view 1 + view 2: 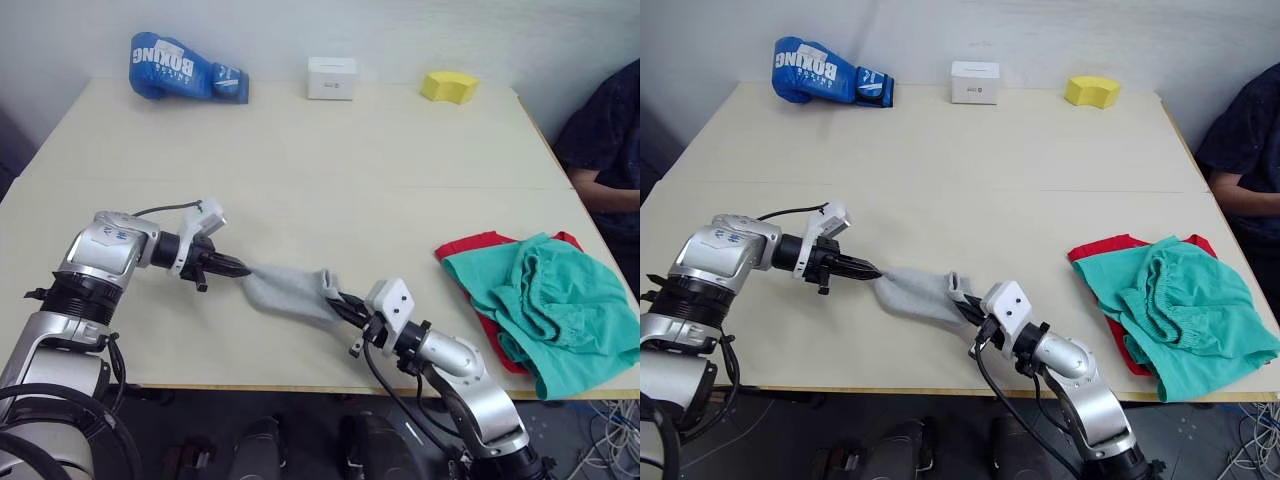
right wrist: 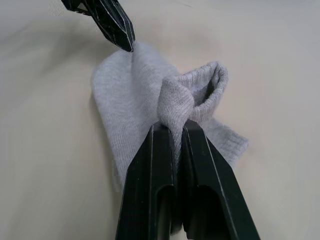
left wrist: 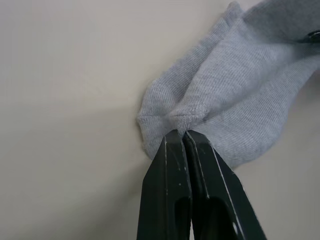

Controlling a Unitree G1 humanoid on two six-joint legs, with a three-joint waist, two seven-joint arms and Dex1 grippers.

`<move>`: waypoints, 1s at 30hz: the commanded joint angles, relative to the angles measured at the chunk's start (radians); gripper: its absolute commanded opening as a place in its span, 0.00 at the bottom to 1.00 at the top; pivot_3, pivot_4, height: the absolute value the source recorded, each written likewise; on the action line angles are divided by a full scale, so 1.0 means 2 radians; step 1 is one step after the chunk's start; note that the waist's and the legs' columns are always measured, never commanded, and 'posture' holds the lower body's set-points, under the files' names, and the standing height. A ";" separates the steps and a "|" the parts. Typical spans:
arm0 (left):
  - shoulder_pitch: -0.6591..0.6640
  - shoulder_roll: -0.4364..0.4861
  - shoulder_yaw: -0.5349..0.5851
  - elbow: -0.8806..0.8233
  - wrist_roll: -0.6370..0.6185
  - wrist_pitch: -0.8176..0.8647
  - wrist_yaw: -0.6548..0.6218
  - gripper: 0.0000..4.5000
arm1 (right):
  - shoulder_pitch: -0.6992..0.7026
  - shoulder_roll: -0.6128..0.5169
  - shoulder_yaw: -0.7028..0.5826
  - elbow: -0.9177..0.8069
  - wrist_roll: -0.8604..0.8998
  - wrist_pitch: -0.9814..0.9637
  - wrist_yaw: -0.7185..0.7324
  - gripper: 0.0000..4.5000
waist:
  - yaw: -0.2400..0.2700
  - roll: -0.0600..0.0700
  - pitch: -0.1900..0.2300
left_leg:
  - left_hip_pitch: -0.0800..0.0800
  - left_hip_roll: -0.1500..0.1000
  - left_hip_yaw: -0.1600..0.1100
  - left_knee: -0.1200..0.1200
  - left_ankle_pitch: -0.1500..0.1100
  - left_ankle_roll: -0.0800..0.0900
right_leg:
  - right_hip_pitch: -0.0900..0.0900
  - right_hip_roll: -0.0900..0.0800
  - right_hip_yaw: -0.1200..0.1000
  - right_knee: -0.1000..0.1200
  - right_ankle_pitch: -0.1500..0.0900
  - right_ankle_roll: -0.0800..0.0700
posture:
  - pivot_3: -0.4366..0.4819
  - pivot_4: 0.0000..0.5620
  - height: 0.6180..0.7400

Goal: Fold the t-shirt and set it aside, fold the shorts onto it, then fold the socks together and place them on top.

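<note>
The socks [image 1: 290, 291] lie near the front edge of the table [image 1: 330, 170], held between the two grippers. Each end is pinched, with the knit slack and uneven, so I judge this to be the sock-folding step, with the ends held ready to be brought together. Whether both socks are stacked here or only one is in hand, I cannot tell.

The left gripper [image 3: 182, 134] has its fingers closed tight on one end of the socks, bunching the knit into small puckers at the tips. The right gripper [image 2: 173, 126] is clamped on the cuff end, where the ribbed opening curls up into a loop above the fingers.

The left arm reaches in low from the left, its forearm nearly level over the table, fingers pointing right toward the socks. The right arm comes up from below the front edge, elbow bent, fingers pointing back and left. The two grippers face each other along the socks.

Well apart, by the right edge, the shorts [image 1: 545, 300] lie rumpled on the shirt [image 1: 478, 246], of which only red margins show. That stack is where the socks should go next.

Along the far edge lie a glove [image 1: 185, 70], a white box [image 1: 331, 78] and a yellow block [image 1: 449, 87]. A person [image 1: 608, 140] sits at the right.
</note>
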 commanded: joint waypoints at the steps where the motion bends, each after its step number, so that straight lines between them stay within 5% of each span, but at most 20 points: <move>1: -0.001 -0.001 0.022 -0.010 0.006 -0.005 0.014 0.01 | -0.014 -0.001 -0.003 0.020 -0.002 -0.019 0.002 0.00 | 0.000 0.000 0.000 | 0.000 0.000 0.000 0.000 0.000 0.000 | 0.000 0.000 0.000 0.000 0.000 0.000 | 0.48 0.27 1.00; 7: 0.009 -0.002 0.031 -0.029 0.002 0.013 0.022 0.01 | -0.016 0.007 -0.009 0.037 0.027 -0.001 0.008 0.00 | -0.001 0.000 0.000 | 0.000 0.000 0.000 0.000 0.001 -0.001 | 0.000 0.000 0.000 0.001 0.000 0.000 | 0.48 0.27 1.00; 15: 0.048 -0.001 0.097 -0.049 -0.007 -0.052 0.063 0.46 | -0.008 -0.005 -0.029 0.024 0.026 -0.024 0.000 0.53 | 0.000 0.000 0.000 | 0.001 0.000 0.000 0.000 0.001 -0.001 | 0.001 0.000 0.000 0.002 0.000 0.000 | 0.48 0.27 1.00; 19: 0.069 -0.023 0.174 -0.091 -0.062 -0.102 0.059 0.38 | -0.028 -0.015 -0.068 -0.001 0.076 -0.016 0.021 0.54 | 0.000 -0.001 0.000 | 0.001 0.000 0.000 0.000 0.001 0.000 | 0.001 -0.001 0.000 0.002 0.000 0.000 | 0.48 0.27 1.00; 22: 0.103 -0.041 0.168 -0.154 -0.078 -0.099 0.055 0.16 | -0.074 -0.022 -0.054 -0.001 0.076 -0.004 0.039 0.34 | -0.001 -0.001 0.000 | 0.002 0.000 0.000 0.000 0.002 -0.001 | 0.001 0.000 0.000 0.002 0.000 0.000 | 0.48 0.27 1.00; 24: 0.132 -0.078 0.146 -0.187 -0.073 -0.109 0.083 0.12 | -0.117 -0.013 -0.019 0.023 0.049 -0.004 0.042 0.29 | -0.004 0.000 0.000 | 0.002 0.000 0.000 0.000 0.002 -0.001 | 0.001 0.000 0.000 0.002 0.000 0.000 | 0.48 0.27 1.00; 26: 0.154 -0.104 0.131 -0.198 -0.048 -0.123 0.116 0.00 | -0.140 -0.003 0.012 0.055 0.026 -0.015 0.047 0.13 | -0.002 0.000 -0.001 | 0.002 -0.001 0.001 0.000 0.002 0.000 | 0.001 -0.001 0.001 0.002 0.001 0.000 | 0.48 0.27 1.00; 28: 0.172 -0.120 0.122 -0.190 -0.023 -0.147 0.145 0.00 | -0.152 0.009 0.029 0.097 0.006 -0.034 0.044 0.01 | -0.002 -0.001 -0.001 | 0.002 0.000 0.000 0.001 0.002 0.000 | 0.001 0.000 0.001 0.003 0.001 0.000 | 0.48 0.27 1.00; 30: 0.188 -0.127 0.113 -0.183 -0.007 -0.168 0.159 0.00 | -0.163 0.026 0.031 0.144 -0.006 -0.054 0.030 0.01 | -0.002 -0.001 -0.001 | 0.002 0.000 0.000 0.000 0.002 0.000 | 0.001 0.000 0.000 0.002 0.001 0.000 | 0.48 0.27 1.00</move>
